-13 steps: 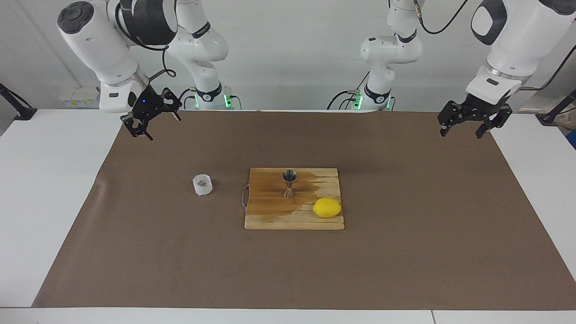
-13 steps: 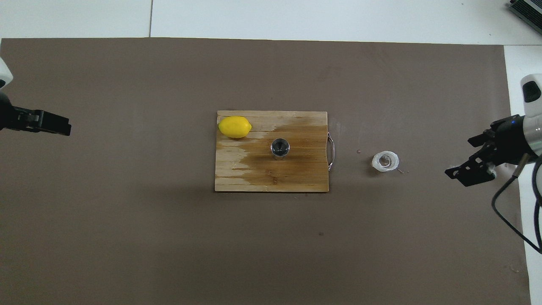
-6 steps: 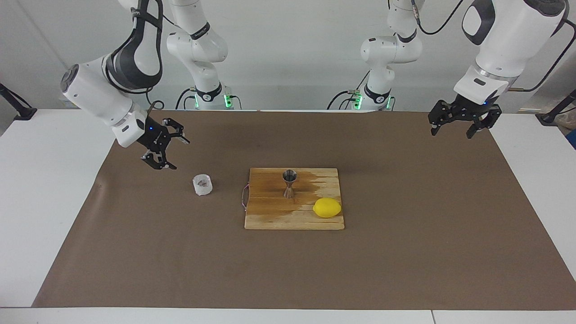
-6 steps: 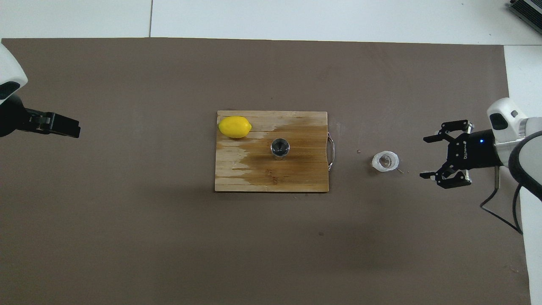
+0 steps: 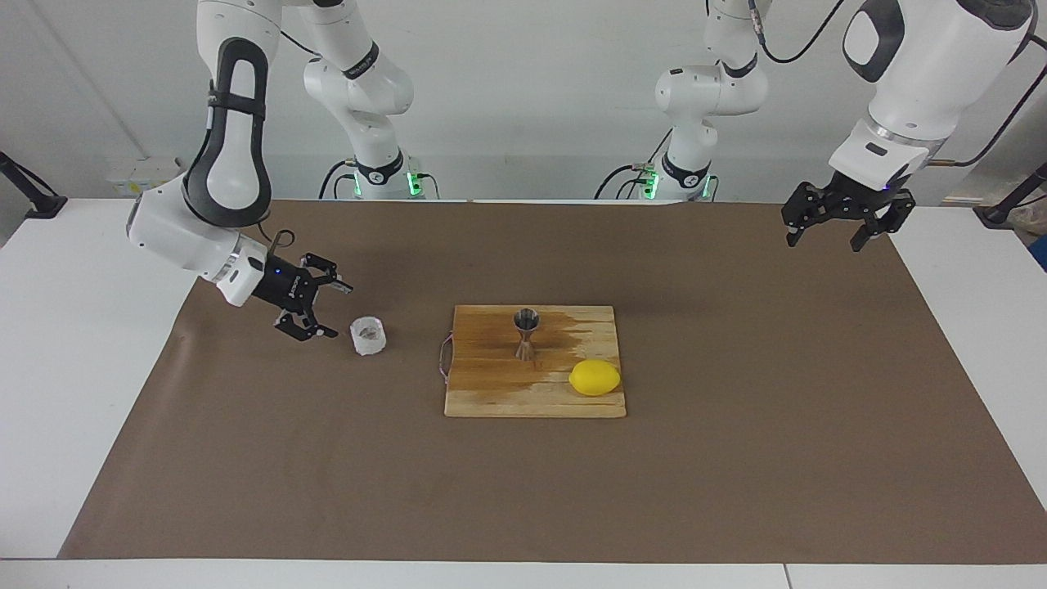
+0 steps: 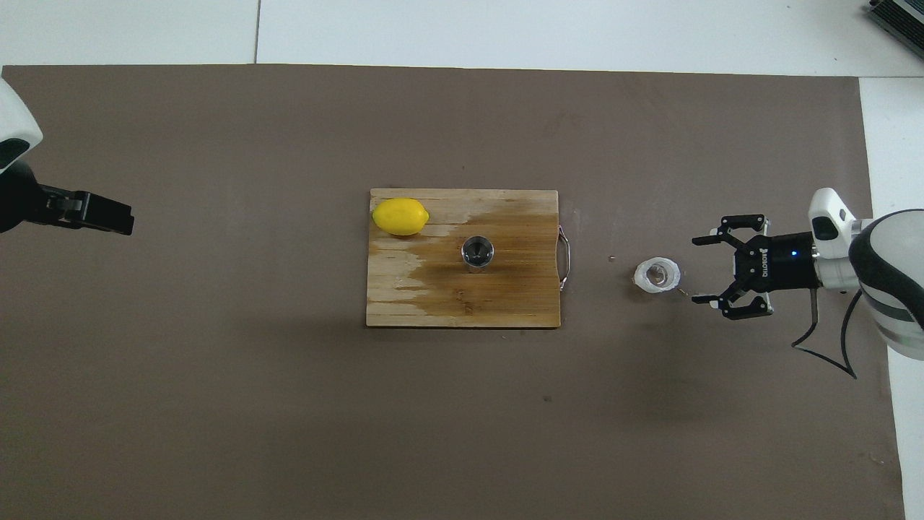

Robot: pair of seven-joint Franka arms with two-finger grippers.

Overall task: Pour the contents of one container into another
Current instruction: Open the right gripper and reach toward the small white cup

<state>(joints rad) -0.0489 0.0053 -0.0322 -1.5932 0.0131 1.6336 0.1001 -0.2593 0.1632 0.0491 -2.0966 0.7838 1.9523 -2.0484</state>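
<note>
While the right gripper (image 5: 330, 309) gaped empty mid-left beside the cup (image 5: 368, 336) | jigger (image 5: 526, 333) stood centre | left gripper (image 5: 842, 231) waited open, upper right.

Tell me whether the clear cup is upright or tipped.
Upright: the clear cup stands on the brown mat, round rim facing up, not yet gripped.

1. A robotics lab is showing here: two white robot arms (image 5: 229, 164) are standing bolted at a white table (image 5: 82, 343).
2. Cables (image 5: 630, 176) and green lights are trailing at the arm bases.
3. Brown paper (image 5: 736, 409) is covering the tabletop before a bare white wall (image 5: 532, 82).
</note>
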